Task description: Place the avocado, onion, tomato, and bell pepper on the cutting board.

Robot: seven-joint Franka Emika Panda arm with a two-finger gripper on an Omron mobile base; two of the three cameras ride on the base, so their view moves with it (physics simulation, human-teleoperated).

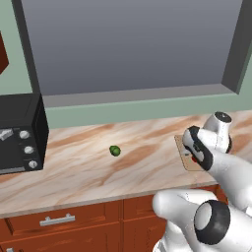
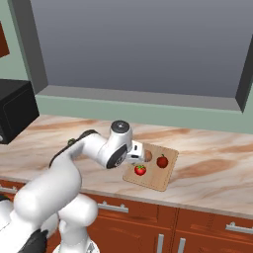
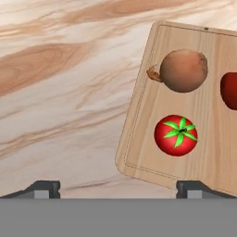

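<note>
Avocado (image 1: 114,150) sits alone mid-frame on the counter (image 1: 74,167); tomato (image 3: 176,134), onion (image 3: 183,71) and bell pepper (image 3: 229,90) already rest on the cutting board (image 3: 139,134), so the gripper (image 3: 118,187) hangs spread and empty.

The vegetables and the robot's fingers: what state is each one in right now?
Tomato: on the cutting board, free.
Onion: on the board, beyond the tomato in the hand view.
Bell pepper: on the board, beside the onion.
Avocado: alone on the counter, well away from the board.
Fingers: spread apart, empty, above the board's edge.
</note>
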